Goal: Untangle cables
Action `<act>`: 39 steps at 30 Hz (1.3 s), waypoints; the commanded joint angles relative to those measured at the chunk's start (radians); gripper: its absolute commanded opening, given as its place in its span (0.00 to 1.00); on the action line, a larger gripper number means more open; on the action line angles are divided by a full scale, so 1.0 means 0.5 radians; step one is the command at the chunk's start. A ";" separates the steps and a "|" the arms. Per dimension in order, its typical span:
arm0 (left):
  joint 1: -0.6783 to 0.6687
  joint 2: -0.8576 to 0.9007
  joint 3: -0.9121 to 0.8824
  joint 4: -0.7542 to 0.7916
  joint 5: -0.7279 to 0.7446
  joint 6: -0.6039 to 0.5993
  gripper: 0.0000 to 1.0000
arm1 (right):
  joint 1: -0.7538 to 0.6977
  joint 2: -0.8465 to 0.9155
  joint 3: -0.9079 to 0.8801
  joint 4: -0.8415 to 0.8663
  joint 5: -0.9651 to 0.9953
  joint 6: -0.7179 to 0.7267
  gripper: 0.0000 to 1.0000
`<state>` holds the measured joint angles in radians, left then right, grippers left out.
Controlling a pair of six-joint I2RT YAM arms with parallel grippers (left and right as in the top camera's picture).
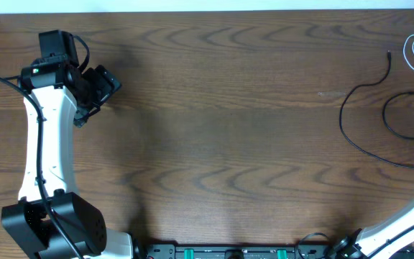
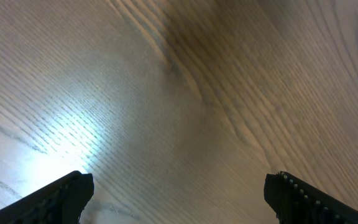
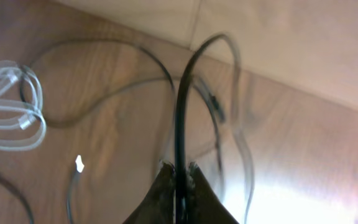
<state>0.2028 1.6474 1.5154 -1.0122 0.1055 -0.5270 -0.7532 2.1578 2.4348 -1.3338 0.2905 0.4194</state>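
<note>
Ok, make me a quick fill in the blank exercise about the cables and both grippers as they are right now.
1. The right gripper is ____ on the black cable.
2. The coiled cable lying on the table is ____ in colour.
3. The left gripper, over bare wood, is ____.

Missing words: shut; white; open.

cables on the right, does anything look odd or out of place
Nothing damaged or spilled. The black cables sprawl in loose loops at the right edge of the table, the white cable coiled beside them. The right gripper is shut on one blurred black cable.
</note>
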 commanded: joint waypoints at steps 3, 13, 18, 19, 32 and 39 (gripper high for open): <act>0.002 -0.025 -0.014 0.002 -0.024 -0.012 0.94 | 0.012 0.005 -0.276 0.272 -0.193 0.027 0.54; 0.002 -0.025 -0.014 0.002 -0.024 -0.012 0.94 | 0.056 -0.050 -0.285 0.175 -0.536 -0.031 0.58; 0.002 -0.025 -0.014 0.002 -0.024 -0.012 0.94 | 0.150 -0.155 -0.285 0.159 -1.059 -0.325 0.51; 0.001 -0.025 -0.014 0.002 -0.022 -0.012 0.94 | 0.190 -0.190 -0.285 0.158 -1.121 -0.385 0.51; -0.381 -0.123 -0.012 0.137 0.123 0.421 0.94 | 1.218 -0.508 -0.285 -0.056 -1.064 -0.826 0.59; -0.500 -0.127 -0.012 0.150 0.119 0.417 0.94 | 1.628 -0.565 -0.285 -0.052 -0.669 -0.826 0.77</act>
<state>-0.0368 1.5993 1.5150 -0.9348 0.1673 -0.3450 -0.0135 1.9034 2.2890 -1.3540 -0.1841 0.0235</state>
